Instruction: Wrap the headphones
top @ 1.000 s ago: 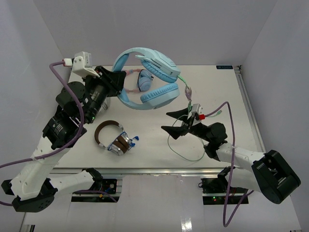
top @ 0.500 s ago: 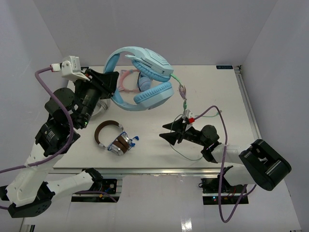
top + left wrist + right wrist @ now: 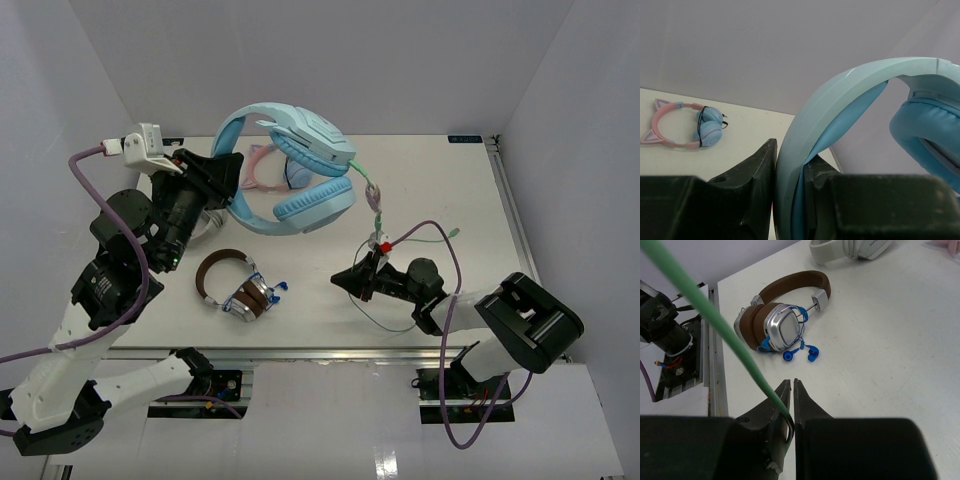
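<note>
Black and closed tight, the left gripper (image 3: 790, 162) clamps the pale blue headband (image 3: 807, 117) of the headphones (image 3: 312, 203), one finger on each face of the band. In the top view this gripper (image 3: 232, 170) holds the set in the air above the table's (image 3: 460, 190) 11 o'clock area. The band arches up and both of its two padded earcups hang toward 3 o'clock of the grip. One earcup (image 3: 930, 130) fills the right edge of the left wrist view.

From the headphones a single thin green cable (image 3: 374, 200) drops toward 5 o'clock and reaches the right gripper (image 3: 352, 276), low over the table near its middle. In the right wrist view that gripper (image 3: 791, 390) has its jaws drawn almost together, only a slit between them. The cable (image 3: 705, 305) runs slantwise down into the pinch. Beyond the gripper the slack lies in one loose loop on the table at 5 o'clock.

Four headphone sets show in all. Besides the held one, a pink cat-ear pair (image 3: 685, 130) lies flat at 12 o'clock, partly behind the raised set. A brown and silver pair (image 3: 238, 288) lies at 8 o'clock with one set of blue earbuds (image 3: 800, 352) touching it. A white pair (image 3: 850, 252) rests farther off, toward 10 o'clock.
</note>
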